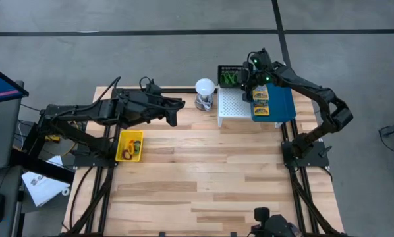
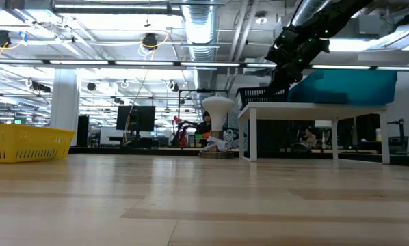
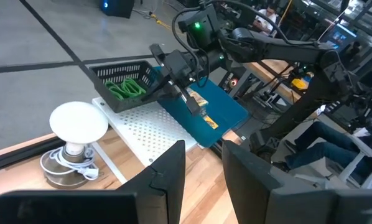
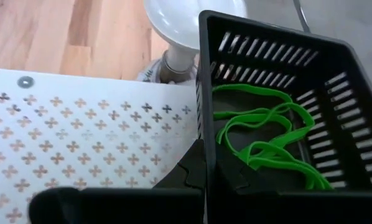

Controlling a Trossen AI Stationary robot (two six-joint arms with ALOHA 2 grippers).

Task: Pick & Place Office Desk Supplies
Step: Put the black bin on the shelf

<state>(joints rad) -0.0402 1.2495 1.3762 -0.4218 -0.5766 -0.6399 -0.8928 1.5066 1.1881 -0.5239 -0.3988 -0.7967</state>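
From above, my right pincer [image 1: 248,84] hangs over the near rim of the black mesh basket [image 1: 229,76] at the far edge of the table [image 1: 203,178], fingers closed and holding the basket's wall. The basket sits on the white perforated stand [image 1: 232,105], with the blue tray [image 1: 282,105] beside it carrying two printed packets [image 1: 261,102]. My left pincer [image 1: 177,104] waits above the table's far left part, near the white ball-topped object [image 1: 205,87]; the yellow bin [image 1: 130,145], with small pieces inside, lies closer to the near side.

At table height, the yellow bin [image 2: 23,142] stands far left, the stand [image 2: 314,109] right, bearing basket [image 2: 262,94] and tray [image 2: 345,85], my right pincer [image 2: 280,80] lowered at the basket.

My left wrist camera shows my left fingers [image 3: 167,180] parted, empty, and green loops [image 3: 127,89] in the basket [image 3: 120,78].

My right wrist camera shows green loops [image 4: 267,140] lying on the basket's [image 4: 335,74] floor, my right pincer [image 4: 209,171] shut on its wall
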